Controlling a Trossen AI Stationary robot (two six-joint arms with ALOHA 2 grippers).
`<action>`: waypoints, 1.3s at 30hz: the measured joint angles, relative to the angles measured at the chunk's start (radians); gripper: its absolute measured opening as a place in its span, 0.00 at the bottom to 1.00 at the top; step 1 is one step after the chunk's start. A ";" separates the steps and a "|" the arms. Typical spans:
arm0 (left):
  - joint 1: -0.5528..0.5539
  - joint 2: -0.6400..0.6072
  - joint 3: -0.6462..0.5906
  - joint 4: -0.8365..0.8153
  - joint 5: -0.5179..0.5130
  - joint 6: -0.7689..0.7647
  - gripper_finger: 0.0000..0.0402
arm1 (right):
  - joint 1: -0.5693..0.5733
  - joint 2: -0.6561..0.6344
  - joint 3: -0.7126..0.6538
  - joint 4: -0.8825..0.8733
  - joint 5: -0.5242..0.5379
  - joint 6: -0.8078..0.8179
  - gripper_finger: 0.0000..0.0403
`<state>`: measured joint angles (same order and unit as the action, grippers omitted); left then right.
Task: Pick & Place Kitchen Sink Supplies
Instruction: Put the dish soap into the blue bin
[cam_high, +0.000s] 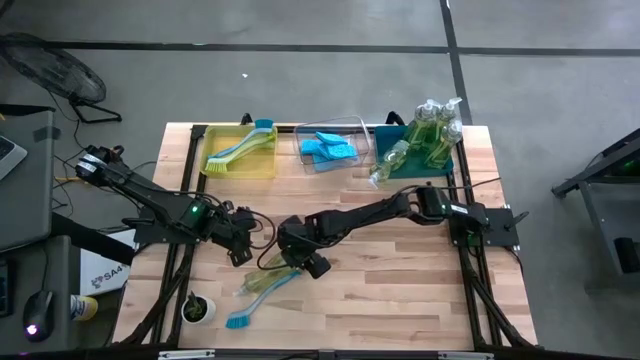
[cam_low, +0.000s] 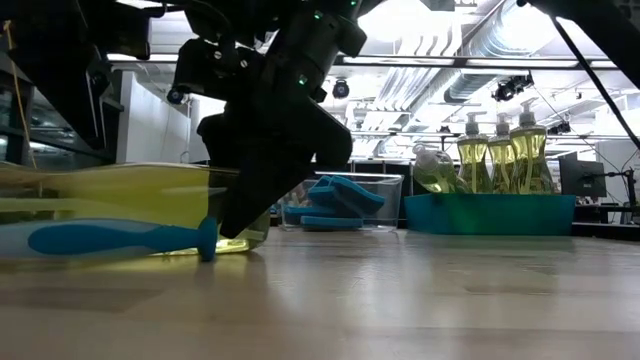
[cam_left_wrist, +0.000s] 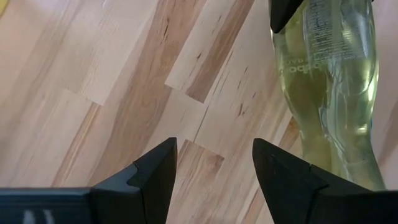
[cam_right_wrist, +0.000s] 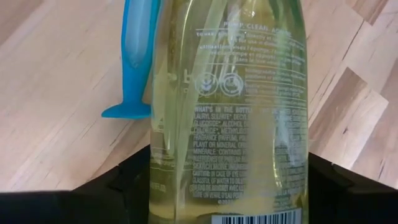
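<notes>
A clear yellow-green soap bottle (cam_high: 268, 282) lies on its side on the wooden table, near the middle. My right gripper (cam_high: 303, 262) is down over it and shut on it; its body (cam_right_wrist: 230, 93) fills the right wrist view. A blue dish brush (cam_high: 245, 312) lies flat beside the bottle, its handle (cam_low: 120, 238) in front of it in the low view. My left gripper (cam_high: 240, 250) hovers open over bare wood just left of the bottle (cam_left_wrist: 329, 93). My right gripper pinches the soap bottle across its lower body, beside the back label's barcode end (cam_right_wrist: 168, 177). One finger (cam_right_wrist: 127, 183) sits on each side of it. The fingers slant down from the table's right. The bottle lies on its side on the table (cam_low: 130, 210).
Along the far edge stand a yellow bin (cam_high: 212, 165) holding brushes, a clear bin (cam_high: 362, 128) with blue sponges, and a teal bin (cam_high: 390, 135) with more soap bottles. A small potted plant (cam_high: 198, 308) stands near the front left corner. Bare wood lies to the right.
</notes>
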<state>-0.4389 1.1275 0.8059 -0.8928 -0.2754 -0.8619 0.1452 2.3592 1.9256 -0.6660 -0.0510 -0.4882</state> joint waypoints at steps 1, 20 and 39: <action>0.000 0.000 0.000 0.000 0.000 0.000 0.51 | 0.000 -0.003 0.000 -0.003 0.000 0.001 0.66; 0.000 0.000 0.000 0.000 -0.008 -0.008 0.51 | -0.003 -0.048 -0.002 -0.154 0.086 -0.010 0.66; 0.000 0.000 0.000 0.008 -0.068 -0.008 0.51 | -0.017 -0.505 -0.369 -0.234 0.279 0.193 0.66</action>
<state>-0.4393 1.1271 0.8062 -0.8849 -0.3436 -0.8696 0.1280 1.8538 1.5566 -0.9001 0.2279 -0.2954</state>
